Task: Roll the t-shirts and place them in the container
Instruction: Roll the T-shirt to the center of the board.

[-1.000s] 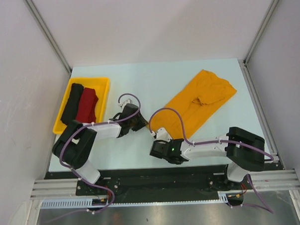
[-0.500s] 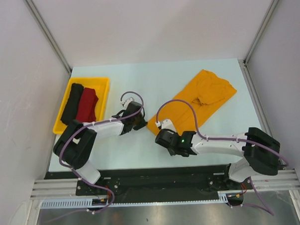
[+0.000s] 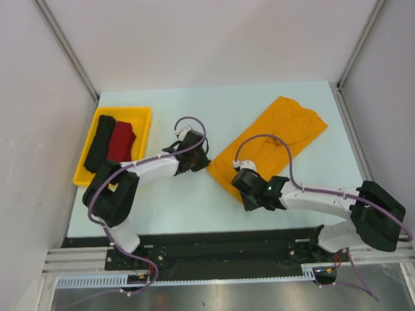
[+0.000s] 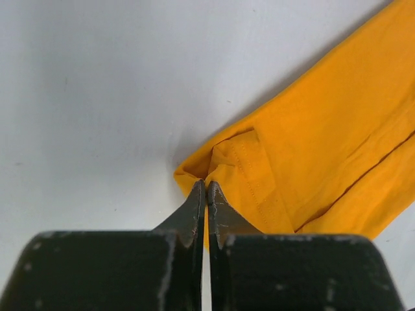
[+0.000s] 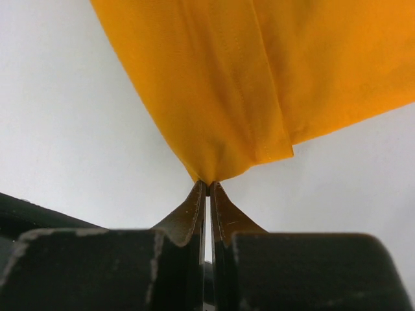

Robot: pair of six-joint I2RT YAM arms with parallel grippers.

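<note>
A mustard-orange t-shirt [image 3: 279, 138] lies folded into a long strip, running diagonally from the table's far right toward the middle. My left gripper [image 3: 206, 164] is shut on the strip's near-left corner, and the left wrist view shows the hem [image 4: 233, 162] bunched at the left gripper's tips [image 4: 206, 185]. My right gripper [image 3: 242, 190] is shut on the near-right corner. In the right wrist view the cloth [image 5: 259, 78] fans out from the right gripper's tips [image 5: 208, 185]. A black roll [image 3: 100, 141] and a dark red roll [image 3: 121, 143] lie side by side.
The two rolls sit in a yellow plastic tray [image 3: 144, 115] at the table's far left. Purple cables loop above both wrists. Metal frame posts stand at the table's back corners, and white walls close in the sides.
Both arms have swung right to the orange shirt's near end. The left jaws have shut on one corner, and the right jaws now pinch the other.
</note>
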